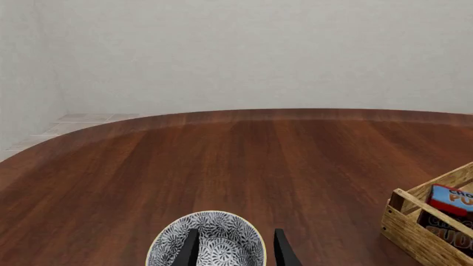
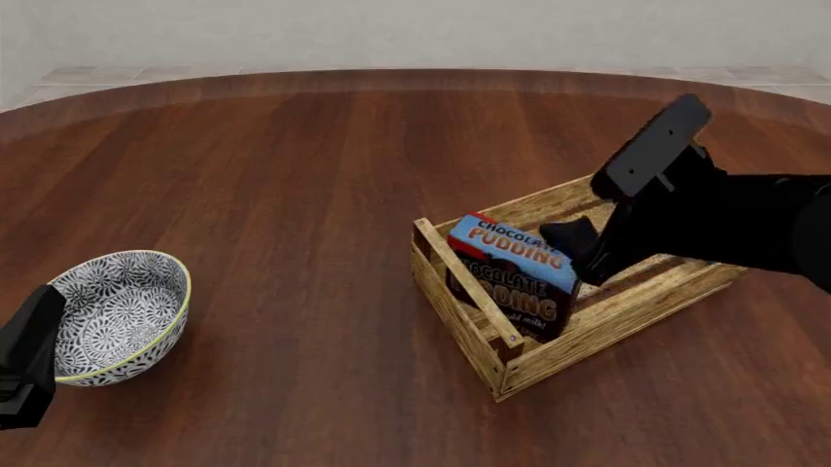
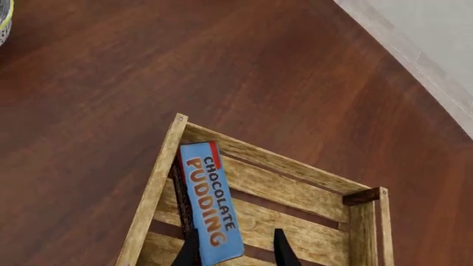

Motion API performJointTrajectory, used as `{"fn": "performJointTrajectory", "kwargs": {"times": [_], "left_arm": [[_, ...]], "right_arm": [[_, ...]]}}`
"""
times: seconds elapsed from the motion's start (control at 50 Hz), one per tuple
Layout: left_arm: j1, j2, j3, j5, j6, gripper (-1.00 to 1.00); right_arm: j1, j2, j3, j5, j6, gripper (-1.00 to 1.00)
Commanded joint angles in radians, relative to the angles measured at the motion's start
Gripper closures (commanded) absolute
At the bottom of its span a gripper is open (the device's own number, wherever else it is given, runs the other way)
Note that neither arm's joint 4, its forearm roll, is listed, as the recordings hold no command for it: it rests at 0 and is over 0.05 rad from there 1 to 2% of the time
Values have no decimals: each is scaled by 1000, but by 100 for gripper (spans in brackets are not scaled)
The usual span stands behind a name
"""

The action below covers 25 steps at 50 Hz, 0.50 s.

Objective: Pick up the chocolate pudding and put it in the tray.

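The right tool (image 3: 232, 246) (fingers parted) angles down over the chocolate pudding (image 3: 210, 208) inside the tray (image 3: 296, 191).

Front and both wrist views share the tray (image 2: 610, 316).

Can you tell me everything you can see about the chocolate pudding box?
The small squarish chocolate pudding box has a light blue top, a dark brown front and orange-red lettering. It looks like cardboard. It stands on edge inside the light wooden slatted tray, leaning against the tray's left side. The right gripper sits just above its end, fingers spread either side; whether they touch is unclear.
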Motion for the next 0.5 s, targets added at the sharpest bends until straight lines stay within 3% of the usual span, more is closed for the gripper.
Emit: {"fn": "performJointTrajectory", "kwargs": {"times": [0.02, 0.2, 0.5], "left_arm": [[0, 0, 0, 0, 0, -100], [0, 0, 0, 0, 0, -100], [0, 0, 0, 0, 0, -100]], "right_arm": [[13, -129, -93, 148, -25, -100], [4, -234, -170, 264, -50, -100], [-26, -457, -175, 376, -67, -100]]}}
